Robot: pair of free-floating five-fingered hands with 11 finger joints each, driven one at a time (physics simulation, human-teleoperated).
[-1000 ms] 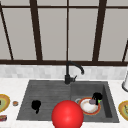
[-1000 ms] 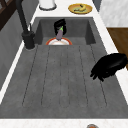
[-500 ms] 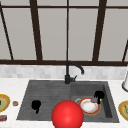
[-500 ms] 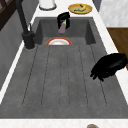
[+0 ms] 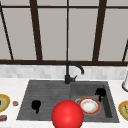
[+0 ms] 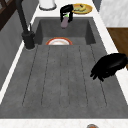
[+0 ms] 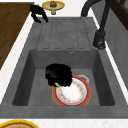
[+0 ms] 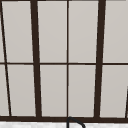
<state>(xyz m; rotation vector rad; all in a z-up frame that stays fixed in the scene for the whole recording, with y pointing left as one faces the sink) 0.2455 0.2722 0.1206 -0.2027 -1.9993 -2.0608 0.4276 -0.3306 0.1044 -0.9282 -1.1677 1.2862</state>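
My right hand (image 5: 100, 92) hangs over the sink basin's right side, fingers curled round a small purple vegetable (image 6: 64, 23) with a green stem end. In the left side view that right hand (image 6: 66, 10) is well above the basin floor. In the right side view the right hand (image 7: 59, 74) hovers over the far-left rim of an orange-rimmed white plate (image 7: 73, 93). The plate (image 5: 89, 106) lies flat on the basin floor. My left hand (image 5: 36, 104) floats over the ribbed drainboard (image 6: 62, 75), fingers loosely drooping and holding nothing; the left hand (image 6: 109, 66) is at the drainboard's front edge.
A black faucet (image 5: 68, 74) stands behind the sink's middle. A red ball (image 5: 67, 115) shows in front of the front camera. Yellow plates with food rest on the counter at left (image 5: 3, 102) and right (image 5: 123, 109). A white container (image 5: 125, 83) stands at the far right.
My right hand has risen from just above the plate, carrying the purple vegetable higher over the basin and slightly to the right. The left hand has not moved.
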